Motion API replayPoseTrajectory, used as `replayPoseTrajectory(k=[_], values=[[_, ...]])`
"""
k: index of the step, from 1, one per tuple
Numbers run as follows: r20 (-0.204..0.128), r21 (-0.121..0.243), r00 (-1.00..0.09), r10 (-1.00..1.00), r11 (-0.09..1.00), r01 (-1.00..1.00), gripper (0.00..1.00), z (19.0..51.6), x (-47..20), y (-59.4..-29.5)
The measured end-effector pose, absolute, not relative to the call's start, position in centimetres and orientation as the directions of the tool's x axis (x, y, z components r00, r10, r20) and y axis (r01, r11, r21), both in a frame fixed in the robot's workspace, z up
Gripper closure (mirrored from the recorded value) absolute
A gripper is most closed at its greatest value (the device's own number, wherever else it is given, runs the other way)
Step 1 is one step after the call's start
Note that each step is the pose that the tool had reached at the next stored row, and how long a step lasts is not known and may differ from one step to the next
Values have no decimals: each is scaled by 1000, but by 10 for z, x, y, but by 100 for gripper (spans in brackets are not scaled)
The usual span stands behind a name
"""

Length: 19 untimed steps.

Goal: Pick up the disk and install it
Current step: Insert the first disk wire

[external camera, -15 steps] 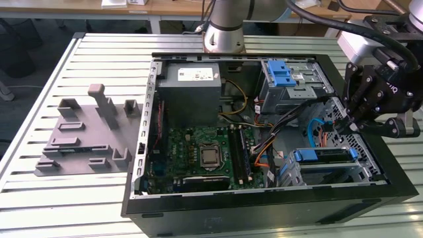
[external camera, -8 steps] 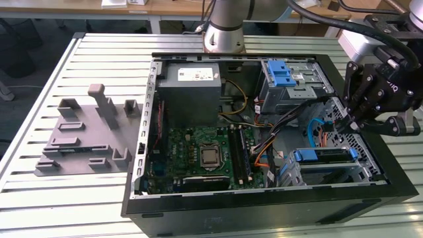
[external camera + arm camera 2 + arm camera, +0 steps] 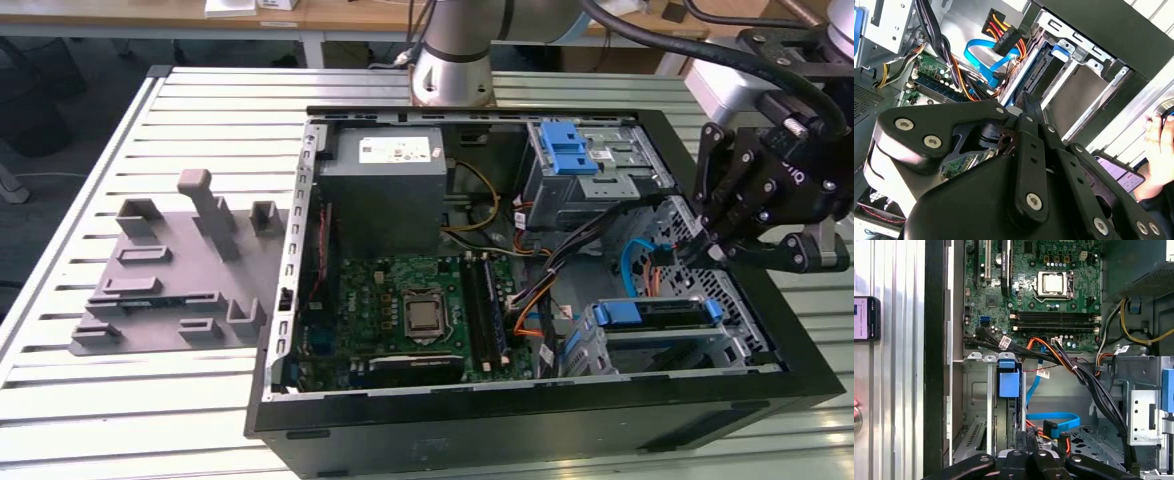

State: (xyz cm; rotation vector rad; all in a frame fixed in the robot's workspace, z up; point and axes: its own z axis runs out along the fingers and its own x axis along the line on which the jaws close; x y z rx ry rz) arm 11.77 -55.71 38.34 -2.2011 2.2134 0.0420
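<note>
Disk (image 3: 661,313) sits slotted into the lower drive cage (image 3: 727,345) of the open computer case (image 3: 534,430), at the exterior view's right. Its blue frame end faces the motherboard (image 3: 414,310). In the first wrist view I see that same blue tab (image 3: 1008,382) standing between the cage's metal rails, with the disk's thin edge running back from it toward my tool.

My gripper (image 3: 707,250) hangs over that corner of the case, just above the cage. In the first wrist view its fingers (image 3: 1021,460) look drawn together, and the gripper (image 3: 1029,454) has nothing between them that I can make out. The second wrist view shows the gripper (image 3: 1029,105) pointing down at the cage opening, close to the disk's edge; I cannot tell whether it touches.

A flat blue data cable (image 3: 1054,419) loops across the case floor beside the cage, next to orange and black wiring. Farther in lie the processor socket (image 3: 1053,284) and the grey power supply (image 3: 380,190). An upper drive bay with a blue latch (image 3: 574,150) stands at the far side.

Outside the case, the grey moulded holder (image 3: 174,280) rests on the slatted metal table (image 3: 134,400), well apart from the gripper. A person's hand (image 3: 1159,150) and a phone (image 3: 865,318) are beside the case.
</note>
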Motion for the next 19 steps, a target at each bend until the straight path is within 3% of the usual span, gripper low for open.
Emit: replayPoseTrajectory(k=[19], values=[[-32,6,-10,-999,10,-1000,89,381,126,-552]])
